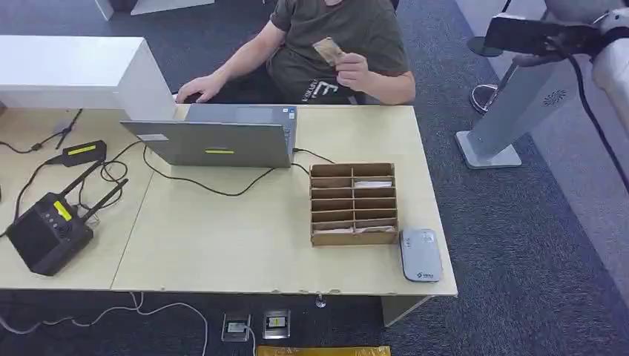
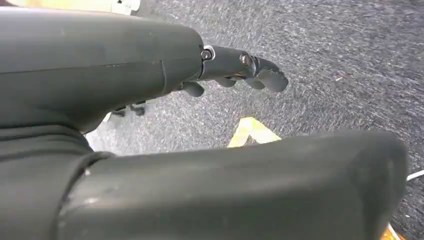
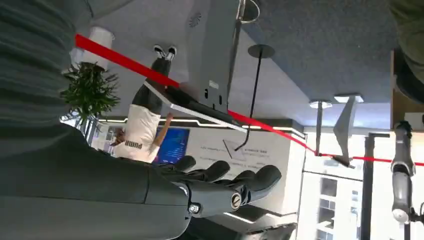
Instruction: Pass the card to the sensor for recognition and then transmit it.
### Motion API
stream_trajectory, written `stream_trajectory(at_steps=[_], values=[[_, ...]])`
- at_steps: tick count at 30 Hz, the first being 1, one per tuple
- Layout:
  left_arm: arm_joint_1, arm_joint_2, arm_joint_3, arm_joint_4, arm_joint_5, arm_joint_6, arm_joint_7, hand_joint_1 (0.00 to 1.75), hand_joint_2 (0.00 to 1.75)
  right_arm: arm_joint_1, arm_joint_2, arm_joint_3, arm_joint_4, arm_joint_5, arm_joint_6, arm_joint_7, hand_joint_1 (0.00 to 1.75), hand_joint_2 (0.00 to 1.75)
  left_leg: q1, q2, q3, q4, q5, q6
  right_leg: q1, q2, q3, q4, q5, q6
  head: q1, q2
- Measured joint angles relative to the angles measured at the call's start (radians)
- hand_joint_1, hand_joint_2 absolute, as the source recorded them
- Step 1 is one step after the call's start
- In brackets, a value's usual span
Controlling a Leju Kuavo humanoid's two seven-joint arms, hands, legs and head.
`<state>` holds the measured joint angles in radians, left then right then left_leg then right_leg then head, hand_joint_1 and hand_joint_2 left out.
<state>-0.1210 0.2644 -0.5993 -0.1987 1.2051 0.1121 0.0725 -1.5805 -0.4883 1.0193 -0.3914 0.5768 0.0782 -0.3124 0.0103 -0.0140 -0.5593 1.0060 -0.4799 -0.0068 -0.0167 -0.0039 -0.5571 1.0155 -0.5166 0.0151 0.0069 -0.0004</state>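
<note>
Across the desk's [image 1: 222, 252] far edge, a seated person holds what looks like the card [image 1: 328, 50]. Your left hand [image 2: 235, 70] and right hand [image 3: 220, 185] hang empty, fingers loosely apart; reaching late risks fumbling the handover.

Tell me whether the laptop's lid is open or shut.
Open: the laptop lid stands raised, its grey back facing the head view.
</note>
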Motion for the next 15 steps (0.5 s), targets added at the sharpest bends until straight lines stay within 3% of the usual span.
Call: stream_trajectory(at_steps=[9,15], values=[[0.000,0.007,-0.019,0.005,-0.022,-0.009,-0.021,0.00,0.00,0.049,-0.026,-0.052,-0.027,0.026,0.023,0.004,0.00,1.75,0.000,0.001,0.000,0.000,0.000,0.000,0.000,0.001,0.000,0.000,0.000,0.000,0.000,0.000],[0.000,0.013,-0.030,0.008,-0.018,0.013,0.032,0.00,0.00,0.121,-0.036,-0.114,-0.094,0.048,0.048,0.031,0.00,1.75,0.000,0.001,0.001,0.000,0.000,0.000,0.000,0.002,0.000,0.000,0.000,0.000,0.000,0.000]])
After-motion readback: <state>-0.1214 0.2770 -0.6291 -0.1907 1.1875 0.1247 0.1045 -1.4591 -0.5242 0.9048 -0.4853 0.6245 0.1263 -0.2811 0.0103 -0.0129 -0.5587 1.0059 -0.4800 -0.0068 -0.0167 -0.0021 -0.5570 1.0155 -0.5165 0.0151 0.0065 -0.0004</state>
